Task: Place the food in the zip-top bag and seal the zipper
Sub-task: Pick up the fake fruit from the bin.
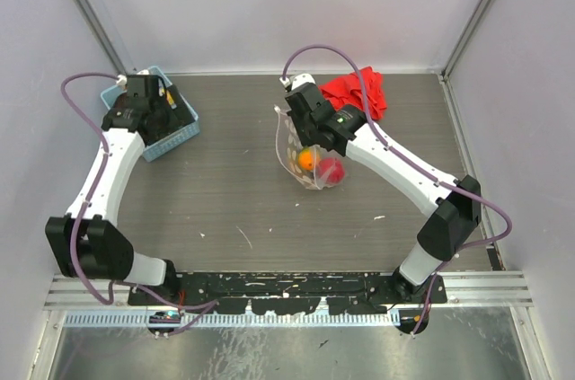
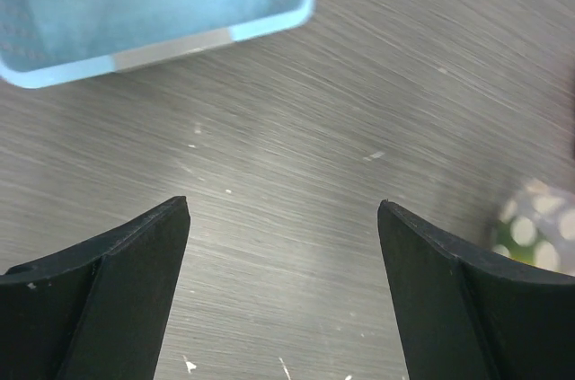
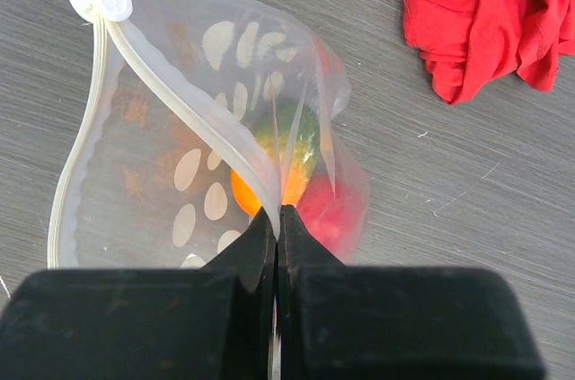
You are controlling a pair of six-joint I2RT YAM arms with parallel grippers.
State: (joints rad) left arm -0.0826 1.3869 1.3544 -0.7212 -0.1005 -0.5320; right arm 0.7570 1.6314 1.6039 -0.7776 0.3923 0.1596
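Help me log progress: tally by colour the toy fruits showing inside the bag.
Orange fruit: 1
Red fruit: 1
Total: 2 showing in the zip-top bag

The basket (image 1: 175, 139) sits at the far left of the table (image 1: 243, 209), with my left pincer (image 2: 283, 218) by it. The zip-top bag (image 1: 301, 142) stands mid-table, well to its right. The food (image 1: 308, 159) is inside, and the bag's rim is pinched in my right pincer (image 3: 277, 218). The cloth (image 1: 355, 92) lies behind the bag, to the right.
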